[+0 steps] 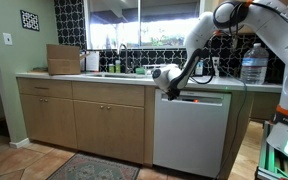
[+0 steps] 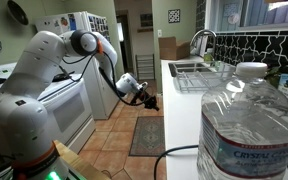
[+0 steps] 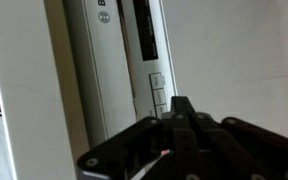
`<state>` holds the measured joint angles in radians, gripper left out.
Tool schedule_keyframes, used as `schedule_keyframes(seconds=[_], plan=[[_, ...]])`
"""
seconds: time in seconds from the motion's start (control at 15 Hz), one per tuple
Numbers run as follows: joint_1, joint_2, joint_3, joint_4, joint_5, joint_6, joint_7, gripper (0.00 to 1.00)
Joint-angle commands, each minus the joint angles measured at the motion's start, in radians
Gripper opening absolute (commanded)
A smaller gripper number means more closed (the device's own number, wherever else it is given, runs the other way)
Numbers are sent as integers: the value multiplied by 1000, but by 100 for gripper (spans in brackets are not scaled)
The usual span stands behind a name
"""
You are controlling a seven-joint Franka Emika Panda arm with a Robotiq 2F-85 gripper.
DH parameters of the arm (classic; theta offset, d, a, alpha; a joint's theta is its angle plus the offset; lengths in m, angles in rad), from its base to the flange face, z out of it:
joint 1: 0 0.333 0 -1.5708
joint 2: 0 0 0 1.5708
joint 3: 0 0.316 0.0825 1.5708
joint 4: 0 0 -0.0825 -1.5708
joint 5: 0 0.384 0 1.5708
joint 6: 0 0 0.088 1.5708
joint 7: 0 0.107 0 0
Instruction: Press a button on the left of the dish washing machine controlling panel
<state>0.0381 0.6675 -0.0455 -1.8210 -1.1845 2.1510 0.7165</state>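
The dish washing machine (image 1: 189, 135) is a pale silver-white front under the counter. Its controlling panel (image 1: 212, 99) is a thin dark strip along the top with an orange-red light. My gripper (image 1: 170, 90) is at the strip's left end, at or very near its surface. In an exterior view the gripper (image 2: 150, 101) hangs just beside the counter edge. In the wrist view the black fingers (image 3: 182, 104) are shut together and empty, pointing at small pale square buttons (image 3: 157, 88) beside a dark display window (image 3: 143, 28). Whether the tips touch a button is hidden.
Tan wooden cabinets (image 1: 84, 120) stand beside the appliance. The counter holds a sink faucet (image 1: 122, 55), a cardboard box (image 1: 64, 58) and a large water bottle (image 1: 253, 62). A rug (image 1: 79, 168) lies on the floor. A white stove (image 2: 69, 100) stands opposite.
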Motion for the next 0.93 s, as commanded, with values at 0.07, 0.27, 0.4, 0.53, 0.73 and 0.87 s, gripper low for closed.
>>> schedule_keyframes(seconds=[0.07,0.27,0.4,0.53,0.73,0.87], plan=[[17,75,-8,88,43,-97,3,0],[15,102,-10,120,46,-118,-5,0],[14,118,-13,138,41,-123,-5,0],[12,134,-14,153,38,-120,-14,0],[9,154,-16,178,42,-119,-30,0],[8,166,-21,194,41,-119,-36,0]])
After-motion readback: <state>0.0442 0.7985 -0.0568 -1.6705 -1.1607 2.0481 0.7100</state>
